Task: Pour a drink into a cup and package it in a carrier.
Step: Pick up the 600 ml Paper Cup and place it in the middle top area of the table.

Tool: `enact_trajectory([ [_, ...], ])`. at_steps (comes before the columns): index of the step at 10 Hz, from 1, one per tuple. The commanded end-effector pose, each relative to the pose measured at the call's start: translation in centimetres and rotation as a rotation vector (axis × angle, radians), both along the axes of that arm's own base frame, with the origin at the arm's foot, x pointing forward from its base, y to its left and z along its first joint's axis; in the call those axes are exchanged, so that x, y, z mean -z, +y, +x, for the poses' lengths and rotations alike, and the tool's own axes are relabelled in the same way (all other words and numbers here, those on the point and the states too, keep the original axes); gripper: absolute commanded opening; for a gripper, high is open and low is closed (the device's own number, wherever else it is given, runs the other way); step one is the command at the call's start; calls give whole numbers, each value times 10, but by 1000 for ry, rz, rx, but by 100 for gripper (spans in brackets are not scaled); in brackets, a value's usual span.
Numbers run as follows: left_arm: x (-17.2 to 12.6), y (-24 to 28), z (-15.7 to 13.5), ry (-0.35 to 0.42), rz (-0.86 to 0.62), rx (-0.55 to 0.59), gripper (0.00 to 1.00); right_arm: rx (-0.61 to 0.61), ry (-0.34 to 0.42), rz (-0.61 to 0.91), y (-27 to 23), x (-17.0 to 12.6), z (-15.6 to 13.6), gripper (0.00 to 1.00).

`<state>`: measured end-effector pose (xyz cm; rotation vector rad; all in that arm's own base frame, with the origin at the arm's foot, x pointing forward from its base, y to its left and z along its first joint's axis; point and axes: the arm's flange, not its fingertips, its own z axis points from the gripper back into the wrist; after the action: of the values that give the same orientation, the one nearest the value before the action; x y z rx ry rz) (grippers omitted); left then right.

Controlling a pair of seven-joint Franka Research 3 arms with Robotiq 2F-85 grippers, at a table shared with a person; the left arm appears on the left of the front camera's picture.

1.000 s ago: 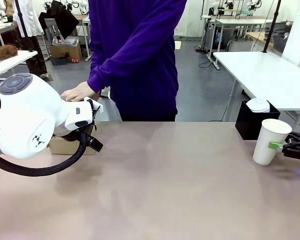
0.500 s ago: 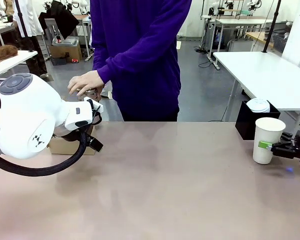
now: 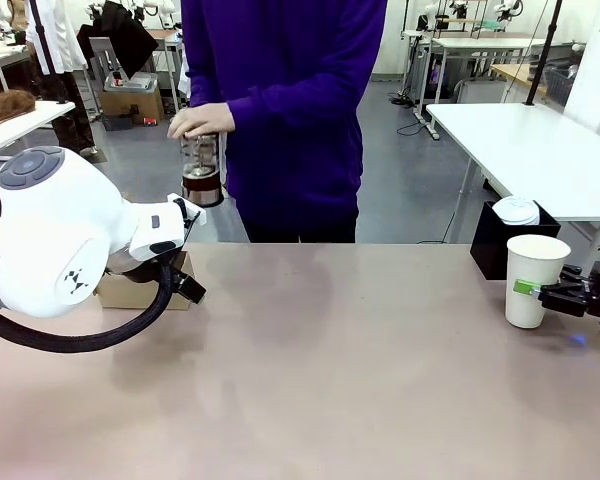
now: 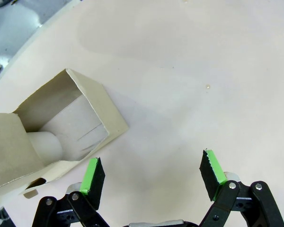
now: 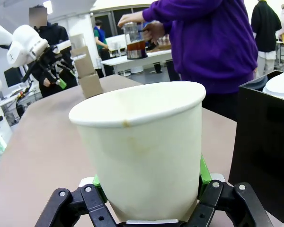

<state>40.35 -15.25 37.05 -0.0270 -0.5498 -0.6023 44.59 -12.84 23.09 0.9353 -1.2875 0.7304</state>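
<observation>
Front view has the tall white tapered paper cup (image 3: 536,280) standing upright at the right end of the tan table (image 3: 330,380), with no lid on it. The right gripper (image 3: 531,290) comes in from the right edge and pinches the cup's lower wall between its green pads. In the right wrist view those pads (image 5: 203,176) press on both sides of the cup, and a faint brown mark sits on the outside of its rim. Just beyond the cup stands a black cube-shaped box (image 3: 495,250) with a white domed plastic lid (image 3: 517,211) on top. Behind the table, a person in a purple sweater (image 3: 290,110) holds a clear cylindrical metal-banded jug (image 3: 200,168) in the air with one hand on its top and the other at its handle; the dark brown drink (image 3: 201,187) fills its bottom part. The low brown cardboard carrier (image 3: 130,292) lies on the left of the table, partly behind the left arm. In the left wrist view the left gripper (image 4: 152,176) hangs over bare table just beside the carrier, its fingers spread wide and holding nothing.
</observation>
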Motion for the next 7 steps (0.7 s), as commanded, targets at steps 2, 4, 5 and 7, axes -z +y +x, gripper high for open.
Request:
enact_trajectory([
  [2, 0, 0, 0, 1, -2, -1, 100, 86, 0, 40, 23, -47, -4, 80],
  [4, 0, 0, 0, 1, -2, -1, 100, 101, 6, 50, 74, -84, 14, 80],
  [5, 0, 0, 0, 1, -2, -1, 100, 91, 16, 62, 100, -95, 23, 80],
  [7, 0, 0, 0, 1, -2, -1, 100, 98, 47, 45, 156, -106, 49, 80],
])
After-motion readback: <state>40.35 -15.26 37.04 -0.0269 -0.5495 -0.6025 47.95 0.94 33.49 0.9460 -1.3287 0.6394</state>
